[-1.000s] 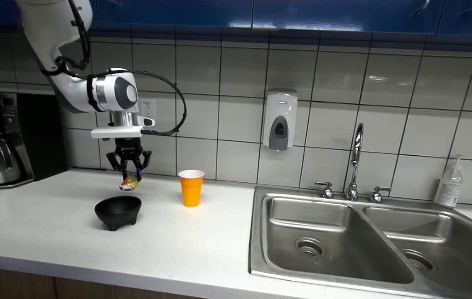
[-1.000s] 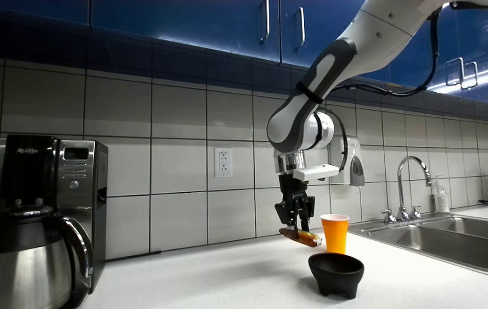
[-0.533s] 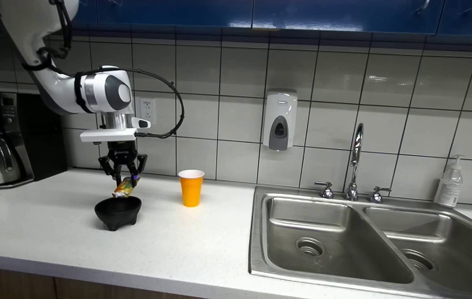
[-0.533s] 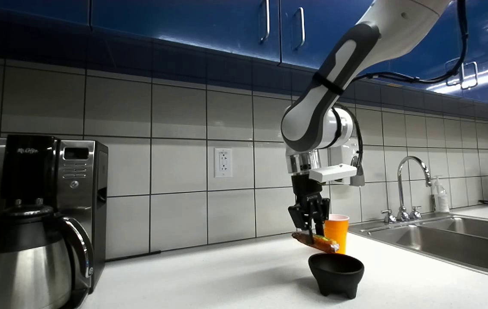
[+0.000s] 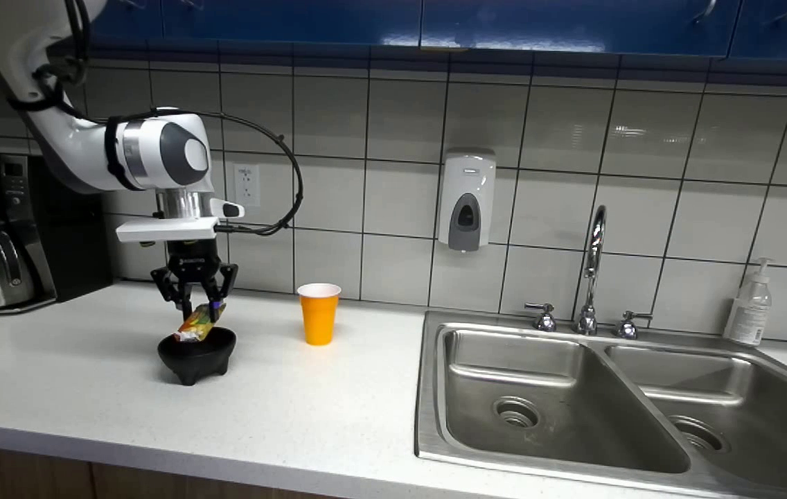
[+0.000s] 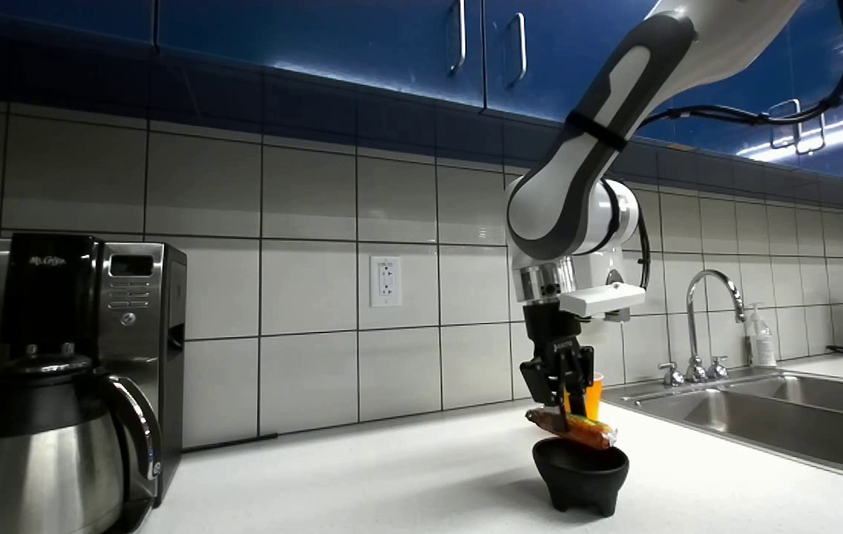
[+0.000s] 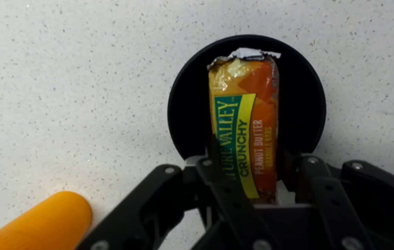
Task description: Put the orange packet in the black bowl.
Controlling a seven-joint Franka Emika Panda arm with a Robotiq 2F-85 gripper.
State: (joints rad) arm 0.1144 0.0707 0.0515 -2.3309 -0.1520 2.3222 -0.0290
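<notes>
Nature Valley granola bar packet (image 7: 243, 114) gripped over the black bowl (image 5: 196, 362)

The packet's glossy orange-and-yellow wrapper reads "CRUNCHY" and "PEANUT BUTTER" beside a green band, with a crimped silvery end. The hand (image 5: 200, 313) clamps it by its long sides. In both exterior views the crimped end tips downward over the bowl's mouth; whether it touches the rim cannot be told.

The bowl stands on short feet on the tabletop (image 5: 310, 416), between the front edge and the back edge. Nearer the back edge, the orange cup (image 5: 319, 315) shows a white inside, its bottom hidden. The coffee maker (image 6: 136, 297) stands against that edge; what its steel carafe (image 6: 58, 467) holds cannot be seen.

Half a second ago the packet hung just as high but overlapped the bowl less; bowl and cup have stayed put.
</notes>
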